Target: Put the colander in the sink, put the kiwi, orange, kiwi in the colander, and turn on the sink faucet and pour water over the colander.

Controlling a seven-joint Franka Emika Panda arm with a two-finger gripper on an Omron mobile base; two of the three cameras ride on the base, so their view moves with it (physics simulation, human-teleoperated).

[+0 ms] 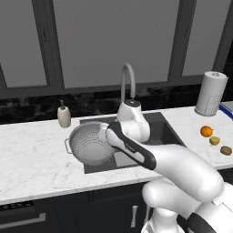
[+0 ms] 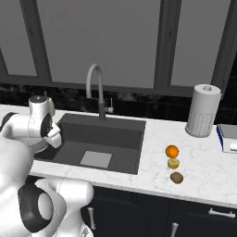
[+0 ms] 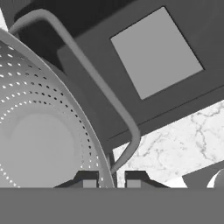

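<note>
So far, gripper (image 3: 110, 180) pinches colander (image 1: 91, 144) rim, lifted tilted over sink (image 1: 168, 132) edge. Not down yet. Orange (image 2: 171, 151) waits on counter (image 2: 203, 162). Sink faucet (image 2: 95, 85) looks off.

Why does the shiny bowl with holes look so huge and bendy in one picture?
In the hand view the camera sits right against the colander, so its rim and loop handle fill the frame and curve steeply; the sink behind looks tilted. In the left base view the colander is small, evenly lit, its holes sharp. In the right base view the orange casts no visible shadow.
</note>
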